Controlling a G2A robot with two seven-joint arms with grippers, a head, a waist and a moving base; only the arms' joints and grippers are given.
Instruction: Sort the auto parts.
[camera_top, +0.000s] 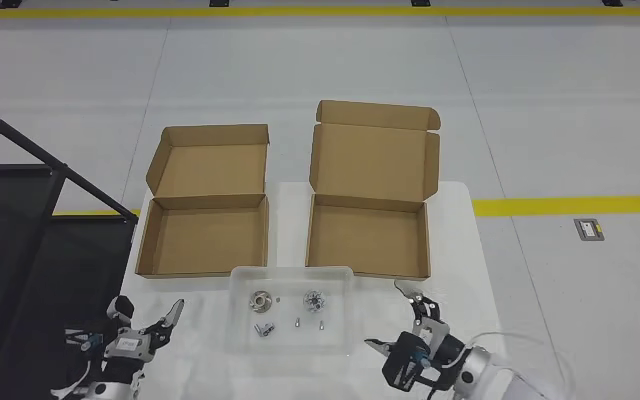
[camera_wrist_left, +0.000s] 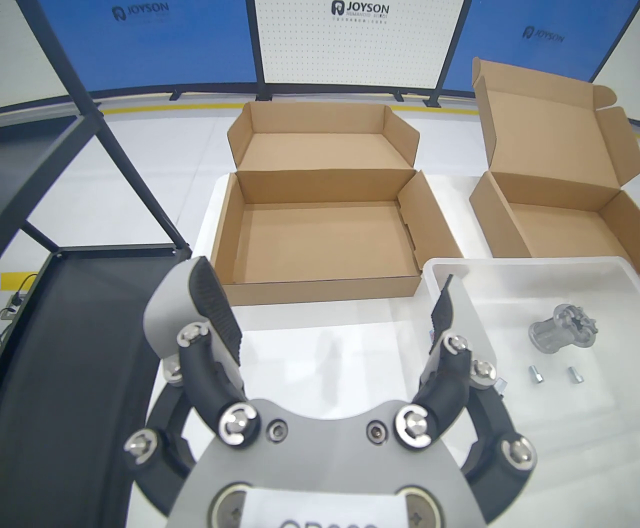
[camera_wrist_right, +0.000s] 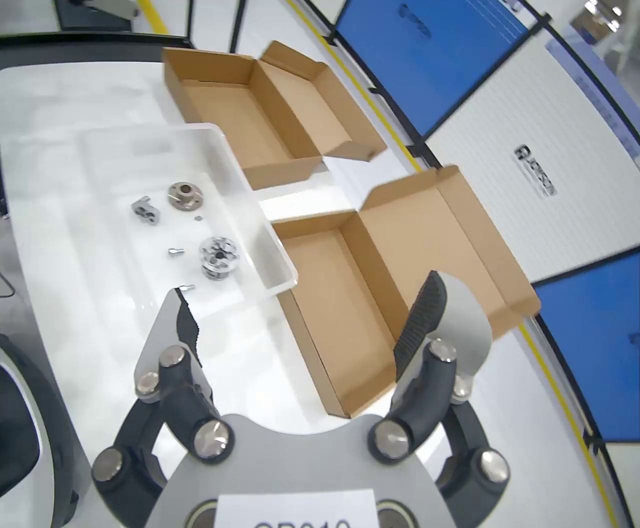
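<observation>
Both my pincers are spread wide and carry nothing, so I judge the sorting has not begun and the first pick is the step in hand. To do it well I should take one part at a time, come straight down inside the clear tray (camera_top: 290, 269) so that neither finger catches its wall, and close across the body of a large part, not its thin flange. The two small bolts (camera_top: 297, 323) lie close below the large pieces and would scatter at a nudge, so I would leave them for later and grip them low.

In the top view the tray sits at lower centre, between my pincers, with the left box (camera_top: 203, 240) and right box (camera_top: 368, 235) open and bare just above it. My left pincer (camera_top: 150, 312) is at lower left, outside the tray; the bronze hub (camera_top: 261, 298) lies up and to the right of it, and the small bracket (camera_top: 264, 329) level with it to the right. My right pincer (camera_top: 392, 318) is at lower right, just beside the tray's wall; the silver coupling (camera_top: 313, 299) lies up and to the left of it, apart.
</observation>
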